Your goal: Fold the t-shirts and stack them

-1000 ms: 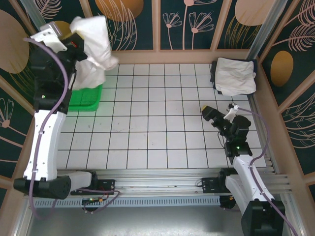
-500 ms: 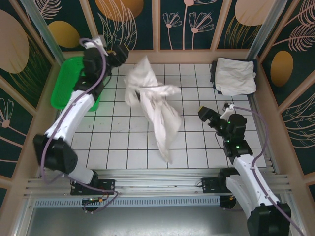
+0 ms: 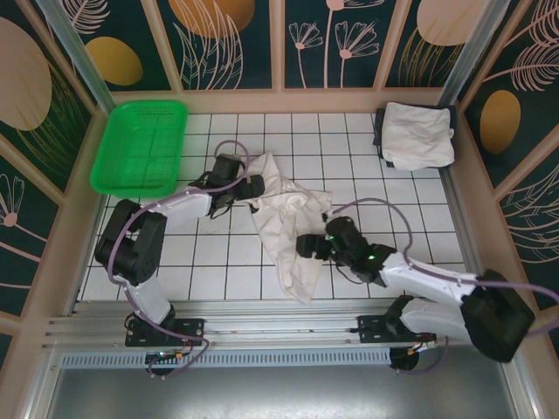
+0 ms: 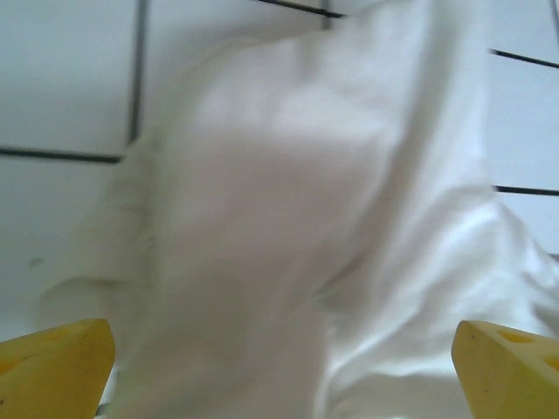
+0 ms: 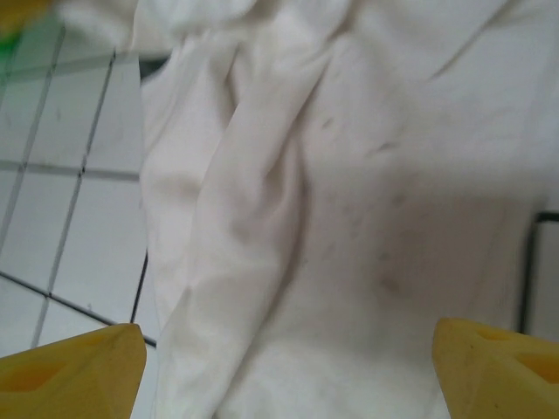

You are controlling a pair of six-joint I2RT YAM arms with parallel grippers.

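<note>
Half a second ago the loose t-shirt (image 3: pixel 288 229) hung in mid-air; now it lies crumpled near the middle of the white tiled desk (image 3: pixel 218 271). The left arm (image 3: pixel 175 209) has come down beside its far-left edge, jaws spread wide and gripping nothing. The right arm (image 3: pixel 419 275) has swung in over its near-right side, jaws also spread. A folded t-shirt (image 3: pixel 417 135) rests in the far-right corner, and a green basket (image 3: pixel 140 148) sits far left.

A crumpled t-shirt (image 3: pixel 284 227) is spread on the middle of the counter (image 3: pixel 367 179). A folded t-shirt (image 3: pixel 417 135) is set in the far right corner, and a basket (image 3: pixel 140 147) is placed in the far left corner.
</note>
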